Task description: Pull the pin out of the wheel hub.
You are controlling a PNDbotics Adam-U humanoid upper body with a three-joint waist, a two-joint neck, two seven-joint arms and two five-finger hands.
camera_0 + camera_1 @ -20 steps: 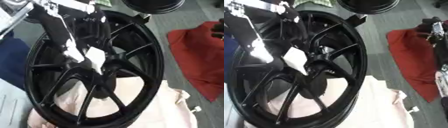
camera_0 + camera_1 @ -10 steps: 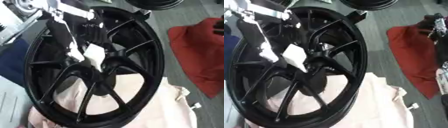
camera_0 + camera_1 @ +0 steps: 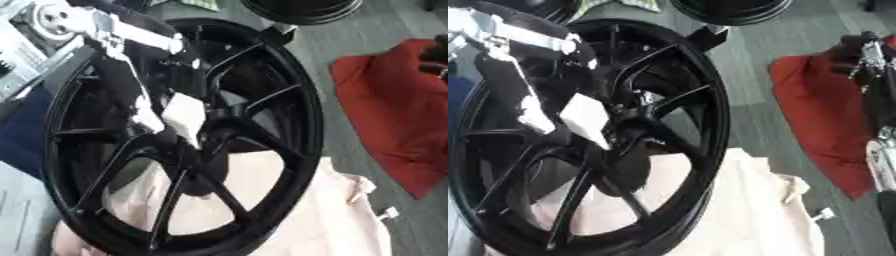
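Large black spoked wheel (image 3: 289, 125) filling most of the view, lying tilted on a pale pink cloth (image 3: 324, 220) spread over grey floor (image 3: 367, 35). Hub (image 3: 214, 135) at the meeting of the spokes, roughly mid-wheel. Pin not distinguishable: too dark and blurred around the hub to pick out.

Left arm (image 3: 114, 30) entering from the upper left corner, silver joint at the top, black forearm angled down and rightward across the wheel's upper spokes. Left hand (image 3: 166, 117) reaching down onto the hub area, a separate white block beside it, dark fingers below it merging with the black spokes. Cannot tell whether the fingers are curled, apart, or clamped on anything.

Right arm (image 3: 881, 125) showing only along the right edge of both eye views, a black and silver limb hanging well apart from the wheel; hand itself not made out.

Red cloth (image 3: 394, 110) on the floor right of the wheel. Second black wheel (image 3: 302, 10) at the top edge. Blue fabric (image 3: 22, 130) at the left edge.
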